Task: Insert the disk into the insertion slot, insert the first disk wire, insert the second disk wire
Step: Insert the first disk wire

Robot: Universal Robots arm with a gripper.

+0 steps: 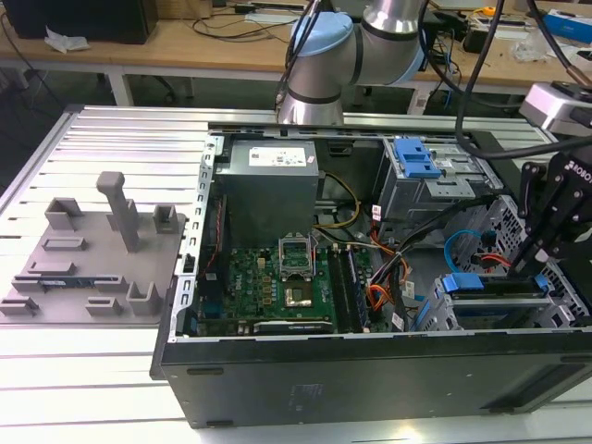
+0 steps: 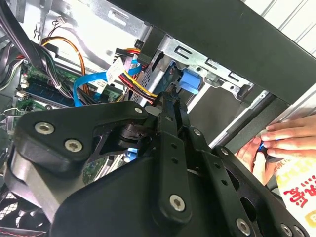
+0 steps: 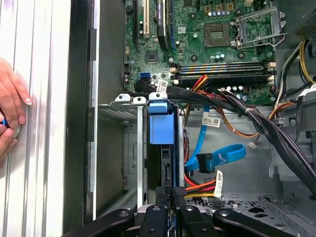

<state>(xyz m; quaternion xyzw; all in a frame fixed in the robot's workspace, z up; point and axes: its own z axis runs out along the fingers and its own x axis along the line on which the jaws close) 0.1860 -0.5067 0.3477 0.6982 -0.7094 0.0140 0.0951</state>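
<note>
I'm running this from afar, and the place reads as a robotics lab or electronics workshop. My arm (image 1: pixel 324 65) stands at the far edge of a slotted aluminium table (image 1: pixel 111 139). An opened computer case (image 1: pixel 370 379) lies on that table, with a grey fixture plate (image 1: pixel 83 259) to the exterior view's left. Beyond are wooden workbenches (image 1: pixel 185 42) strewn with cables (image 1: pixel 227 20). In the first wrist view a person's hand (image 3: pixel 12 111) rests on the table beside the case.

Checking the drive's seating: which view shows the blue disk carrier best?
The first wrist view: the disk carrier has its blue front plainly visible inside the grey metal bay. The exterior view shows a blue strip of it; in the second wrist view the gripper hides most of it.
</note>
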